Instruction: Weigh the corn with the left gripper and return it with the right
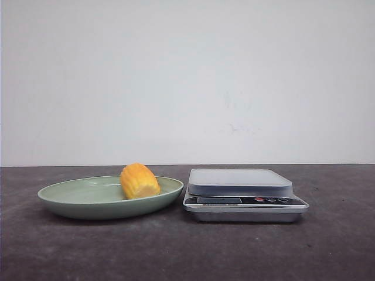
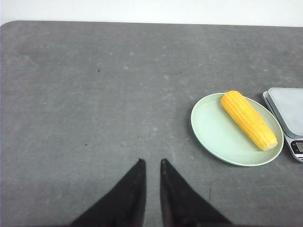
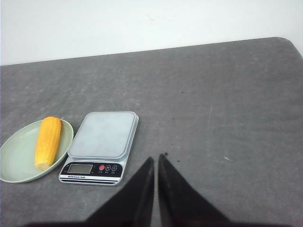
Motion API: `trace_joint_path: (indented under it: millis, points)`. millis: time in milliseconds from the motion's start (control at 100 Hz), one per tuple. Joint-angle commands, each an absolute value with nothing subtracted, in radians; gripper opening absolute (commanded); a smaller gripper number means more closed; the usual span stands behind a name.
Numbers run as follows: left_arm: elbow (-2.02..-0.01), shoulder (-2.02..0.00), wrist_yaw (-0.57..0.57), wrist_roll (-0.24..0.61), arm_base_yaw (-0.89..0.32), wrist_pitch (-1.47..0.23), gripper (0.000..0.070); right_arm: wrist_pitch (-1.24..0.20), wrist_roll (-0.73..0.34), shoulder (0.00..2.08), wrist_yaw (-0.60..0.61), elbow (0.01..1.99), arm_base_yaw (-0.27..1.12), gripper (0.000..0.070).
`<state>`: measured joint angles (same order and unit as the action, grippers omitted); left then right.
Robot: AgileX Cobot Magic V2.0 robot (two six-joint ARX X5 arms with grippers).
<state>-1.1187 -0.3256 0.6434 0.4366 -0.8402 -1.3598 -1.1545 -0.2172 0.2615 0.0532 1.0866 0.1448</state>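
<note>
Sitting in the plate (image 1: 70, 202), the corn (image 1: 139, 181) lies along the side nearest the scale (image 1: 243, 195), untouched by either arm. From the front only its end and a short stretch show; the left wrist view shows the whole cob (image 2: 249, 119), long and yellow, lying slantwise across the pale green plate (image 2: 213, 132), paler cut end toward the rim closer to that camera. Plate and scale sit just beside each other on the dark grey table (image 1: 187, 252), plate on the robot's left, scale on its right; can't tell whether the rims touch. Scale platform is bare, display and buttons face the robot (image 3: 97, 168). Left gripper (image 2: 151, 163) hangs above bare table well apart from the plate, fingertips nearly together with a thin gap, holding nothing. Right gripper (image 3: 156, 158) hangs above the table just beside the scale's (image 3: 102, 142) corner, fingertips likewise close with a narrow slit, holding nothing. Right wrist view also catches the corn (image 3: 48, 142) in the plate (image 3: 19, 158) left of the scale. Neither arm shows in the front view. White wall behind the table.
</note>
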Motion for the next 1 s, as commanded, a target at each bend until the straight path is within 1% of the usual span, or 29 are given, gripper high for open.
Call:
trace_joint_path:
  millis: [0,410,500,600,720,790,900,990]
  points:
    - [-1.129,-0.324,0.640,0.434,-0.849,-1.351,0.0005,-1.146,-0.228,0.266,0.052,1.094,0.147,0.0007]
    - [-1.129,-0.324,0.648,0.424,-0.849,-1.345,0.0005,-1.146,-0.228,0.266,0.052,1.094,0.147,0.0007]
    - [-1.124,-0.323,0.667,0.433,-0.817,-1.330,0.0004,-1.146,-0.228,0.266,0.052,1.094,0.147,0.0007]
    - [-1.084,-0.323,0.690,0.401,-0.709,-1.212,0.0005,-1.146,-0.228,0.266,0.052,1.094,0.147,0.0007]
    - [-0.979,-0.311,0.675,0.285,-0.531,-0.997,0.0004,-1.146,-0.227,0.266,0.052,1.094,0.147,0.0007]
    - [-0.900,-0.299,0.613,0.240,-0.421,-0.881,0.0004,-1.146,-0.228,0.266,0.052,1.094,0.147,0.0007]
    - [-0.762,-0.272,0.490,0.228,-0.264,-0.731,0.0004,-1.146,-0.228,0.266,0.052,1.094,0.147,0.0007]
    - [-0.645,-0.250,0.400,0.217,-0.169,-0.613,0.0004,-1.146,-0.228,0.266,0.052,1.094,0.147,0.0007]
